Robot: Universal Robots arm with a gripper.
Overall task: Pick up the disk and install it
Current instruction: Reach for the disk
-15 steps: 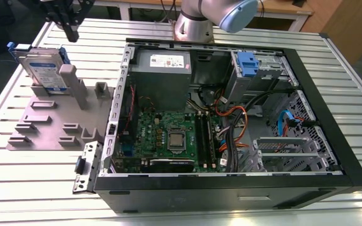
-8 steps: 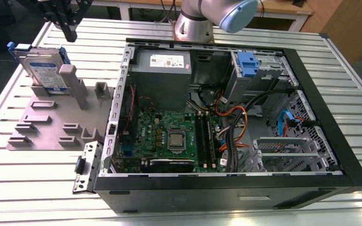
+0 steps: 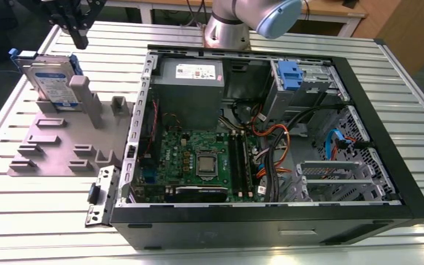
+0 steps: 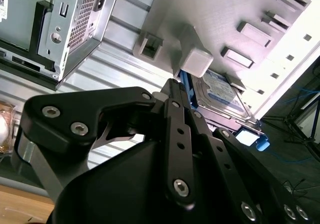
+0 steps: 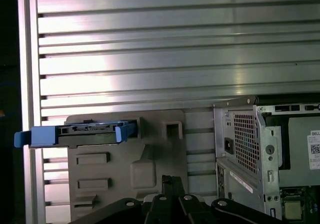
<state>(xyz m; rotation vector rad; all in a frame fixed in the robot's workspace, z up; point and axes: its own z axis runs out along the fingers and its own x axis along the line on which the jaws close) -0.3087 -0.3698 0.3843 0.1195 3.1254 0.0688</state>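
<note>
The disk [image 3: 50, 83] stands on edge in a slot at the far end of the grey fixture [image 3: 57, 146], on the exterior view's left; its white-and-blue label and blue rails show. My gripper [image 3: 79, 43] hangs above and just behind it, apart from it, fingers together and empty. In the first wrist view the disk [image 5: 80, 133] appears edge-on, with the gripper [image 5: 168, 179] off to one side of it. In the second wrist view the disk [image 4: 220, 97] lies just past the gripper [image 4: 175, 82].
The open computer case [image 3: 388, 149] lies on the slatted metal table [image 3: 35, 221], holding a grey power supply [image 3: 190, 72], a green circuit board [image 3: 197, 160], cables and a drive bay with a blue part [image 3: 289, 74]. The arm's base [image 3: 227, 30] stands behind the case.
</note>
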